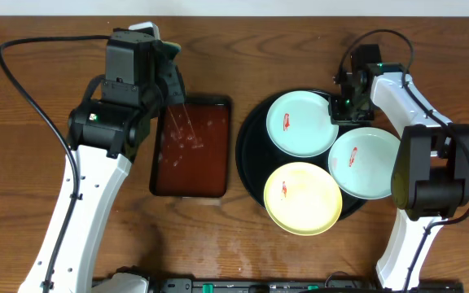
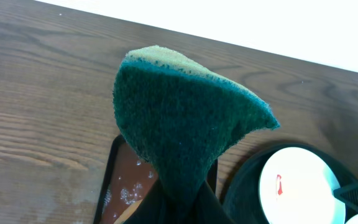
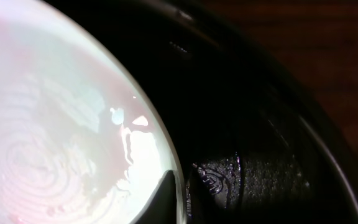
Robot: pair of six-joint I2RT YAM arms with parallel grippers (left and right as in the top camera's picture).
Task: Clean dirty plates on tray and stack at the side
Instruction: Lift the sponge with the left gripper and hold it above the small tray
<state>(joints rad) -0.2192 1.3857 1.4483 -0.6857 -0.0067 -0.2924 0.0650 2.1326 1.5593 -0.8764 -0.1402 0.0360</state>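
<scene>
Three plates lie on the round black tray (image 1: 247,155): a mint-blue plate (image 1: 301,122) at the back, a second mint-blue plate (image 1: 365,163) at the right, and a yellow plate (image 1: 302,198) at the front. Each has a small red smear. My right gripper (image 1: 338,104) is at the back plate's right rim. In the right wrist view its fingers (image 3: 182,186) are shut on the rim of that plate (image 3: 61,124). My left gripper (image 1: 169,69) is shut on a green and yellow sponge (image 2: 185,118), held above the far end of the brown tray.
A brown rectangular tray (image 1: 190,146) with a black rim, holding soapy water, lies left of the black tray. In the left wrist view it (image 2: 129,180) shows below the sponge, with the back plate (image 2: 297,183) at the right. Both arm bases stand at the table's front edge.
</scene>
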